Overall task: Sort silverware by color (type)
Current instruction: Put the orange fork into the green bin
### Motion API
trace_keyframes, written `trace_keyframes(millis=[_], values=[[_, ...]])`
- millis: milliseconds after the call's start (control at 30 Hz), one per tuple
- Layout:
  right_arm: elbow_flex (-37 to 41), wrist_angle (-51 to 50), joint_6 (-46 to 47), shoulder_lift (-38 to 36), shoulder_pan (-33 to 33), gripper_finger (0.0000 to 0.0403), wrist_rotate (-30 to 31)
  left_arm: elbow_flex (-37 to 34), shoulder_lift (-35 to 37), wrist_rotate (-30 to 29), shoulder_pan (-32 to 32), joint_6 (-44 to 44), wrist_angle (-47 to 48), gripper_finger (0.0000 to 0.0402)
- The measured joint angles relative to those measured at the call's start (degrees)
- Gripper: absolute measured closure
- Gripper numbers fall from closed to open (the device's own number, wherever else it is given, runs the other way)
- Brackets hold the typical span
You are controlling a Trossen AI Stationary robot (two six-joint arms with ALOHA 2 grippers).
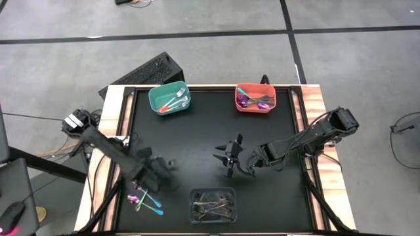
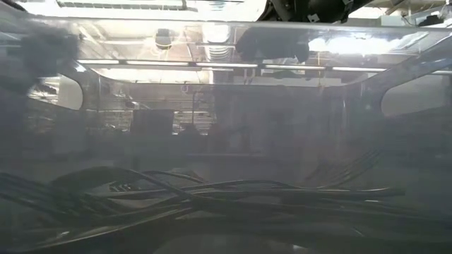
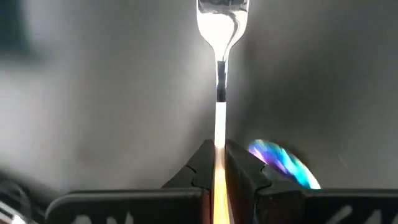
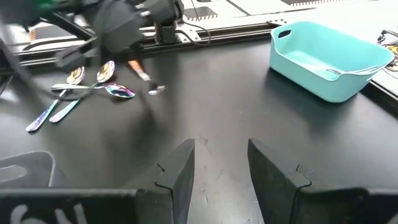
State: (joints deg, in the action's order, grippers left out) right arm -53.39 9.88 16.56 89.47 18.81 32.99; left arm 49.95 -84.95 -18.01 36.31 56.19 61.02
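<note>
My left gripper [image 1: 156, 173] [image 3: 219, 160] is near the table's left near part, shut on a fork [image 3: 221, 37] with a shiny head and an orange handle. The right wrist view shows that fork [image 4: 142, 73] slanting down from the left gripper. A few more pieces of silverware [image 1: 146, 200] [image 4: 81, 93], with teal and pink handles, lie flat on the mat beside it. One iridescent spoon head [image 3: 283, 163] shows just past the left fingers. My right gripper [image 1: 228, 158] [image 4: 221, 163] hovers open over the mat's middle and touches nothing. My left gripper pinches the fork's orange handle [image 3: 219, 177] between its two fingers. The fork lies along the fingers and sticks out past their tips, with its head [image 3: 222, 14] pointing away. In the right wrist view the head [image 4: 155, 89] is the lower end, close over the mat.
A teal bin [image 1: 169, 98] [image 4: 329, 59] and an orange bin [image 1: 256, 98] stand at the mat's far edge, each with silverware inside. A clear plastic tray [image 1: 213, 204] of dull grey cutlery [image 2: 212, 197] sits at the near edge and fills the low view.
</note>
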Motion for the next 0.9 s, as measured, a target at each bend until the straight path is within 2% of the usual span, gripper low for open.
trace_keyframes(millis=[200,333,433,567,767,900], values=[[0.0,-0.2,0.0,0.0,0.8,0.0237,0.0,0.0,7.5,-4.1,-17.3,-19.4,-0.1,0.0394],[0.0,-0.3,0.0,0.0,0.7,0.0237,-0.1,0.0,13.3,-6.2,-32.9,-34.2,-1.5,0.0394],[0.0,-0.3,0.4,0.0,0.7,0.0237,0.0,0.0,15.6,-5.1,-44.4,-48.6,-6.9,0.0394],[0.0,-0.3,0.6,0.0,0.7,0.0237,0.0,0.0,15.4,-3.3,-57.1,-64.4,-18.9,0.0394],[0.0,-0.8,1.4,0.0,1.1,0.0237,0.0,0.0,12.9,-3.2,-68.2,-78.6,-37.5,0.0394],[0.0,-2.7,3.6,0.0,1.2,0.0237,0.0,0.0,11.3,0.1,-72.3,-81.2,-40.3,0.0393]])
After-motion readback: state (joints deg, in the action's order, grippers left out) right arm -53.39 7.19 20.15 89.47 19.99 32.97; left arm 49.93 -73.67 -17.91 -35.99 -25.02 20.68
